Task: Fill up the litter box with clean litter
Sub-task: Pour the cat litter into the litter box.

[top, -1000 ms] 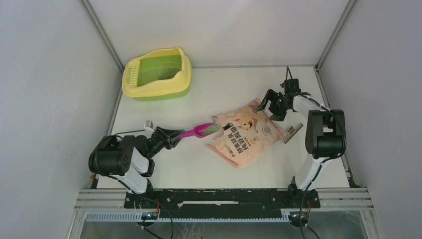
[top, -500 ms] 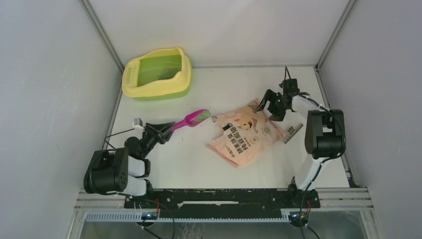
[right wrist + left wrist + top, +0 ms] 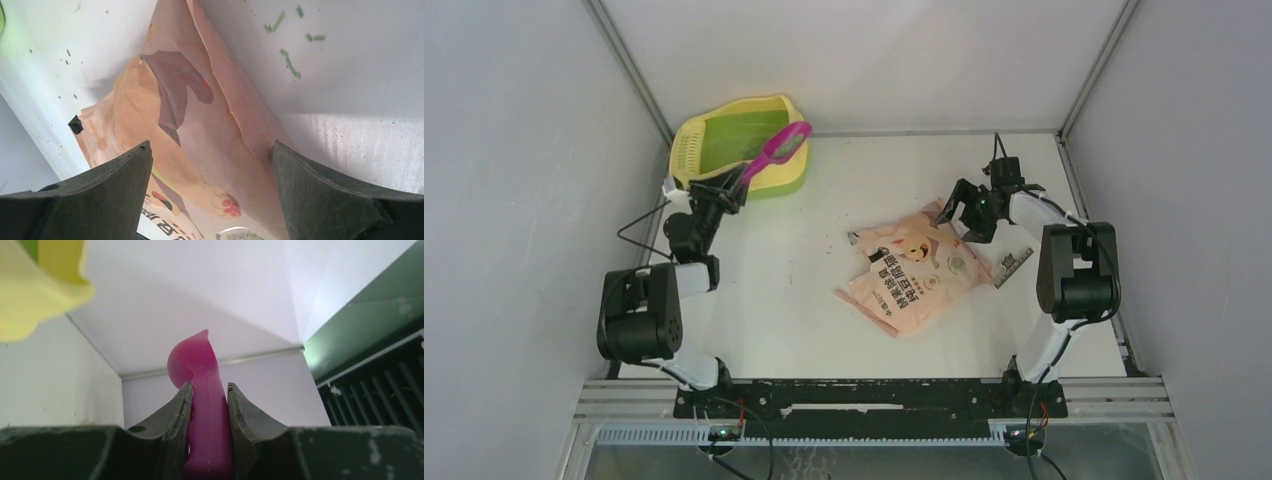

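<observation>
The yellow litter box (image 3: 692, 150) with its green basin stands at the back left; a corner of its rim (image 3: 30, 290) shows in the left wrist view. My left gripper (image 3: 724, 190) (image 3: 209, 387) is shut on the handle of a magenta scoop (image 3: 776, 148) (image 3: 200, 360), raised so the bowl hangs over the box's right side. I cannot make out what the bowl holds. Green litter pellets (image 3: 290, 62) lie scattered on the table. My right gripper (image 3: 960, 214) (image 3: 211, 145) stands open just above the far corner of the pink-orange bag (image 3: 919, 265) (image 3: 165, 100).
A small grey strip (image 3: 1014, 266) lies right of the bag. The litter box sits close to the left wall and back corner. A loose cable (image 3: 639, 235) loops out beside my left arm. Tiny specks (image 3: 67, 52) dot the white tabletop.
My left arm has swung the scoop from beside the bag to the back left and lifted it over the litter box. The right gripper has barely moved and stays open.
</observation>
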Robot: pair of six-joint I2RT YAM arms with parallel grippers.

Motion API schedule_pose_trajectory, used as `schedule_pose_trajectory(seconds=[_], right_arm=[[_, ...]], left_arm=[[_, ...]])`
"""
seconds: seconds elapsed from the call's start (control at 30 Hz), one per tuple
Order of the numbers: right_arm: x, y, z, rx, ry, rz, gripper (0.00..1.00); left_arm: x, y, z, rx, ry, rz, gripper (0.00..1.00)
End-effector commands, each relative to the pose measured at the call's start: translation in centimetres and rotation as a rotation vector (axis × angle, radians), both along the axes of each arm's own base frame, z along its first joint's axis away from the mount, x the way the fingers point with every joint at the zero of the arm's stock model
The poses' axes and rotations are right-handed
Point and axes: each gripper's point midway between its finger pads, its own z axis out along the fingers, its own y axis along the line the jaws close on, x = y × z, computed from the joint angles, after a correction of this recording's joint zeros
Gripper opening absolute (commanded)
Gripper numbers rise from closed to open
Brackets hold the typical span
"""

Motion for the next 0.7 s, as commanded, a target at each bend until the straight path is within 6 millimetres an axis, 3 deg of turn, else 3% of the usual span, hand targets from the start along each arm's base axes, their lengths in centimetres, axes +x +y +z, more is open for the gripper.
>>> schedule_pose_trajectory(seconds=[0.0,0.23,0.37,0.4,0.57,0.67], right_arm=[[0.8,1.3,3.8,0.032,-0.094,0.04,0.94],[0.7,1.3,3.8,0.036,-0.094,0.047,0.94],[0.7,1.4,3.9,0.043,-0.095,0.052,0.94],[0.7,1.4,3.9,0.043,-0.095,0.054,0.94],[0.5,1.0,4.2,0.043,-0.098,0.052,0.94],[0.5,0.9,4.6,0.047,-0.104,0.05,0.94]], left_arm=[[4.2,3.2,3.2,-0.038,-0.03,0.128,0.06],[8.8,6.5,4.3,0.064,0.025,0.244,0.06],[10.4,7.9,4.4,0.279,0.081,0.329,0.06],[10.7,8.3,3.4,0.338,0.134,0.345,0.06],[11.3,10.1,2.5,0.596,0.24,0.42,0.05],[12.7,10.4,2.9,0.79,0.285,0.44,0.05]])
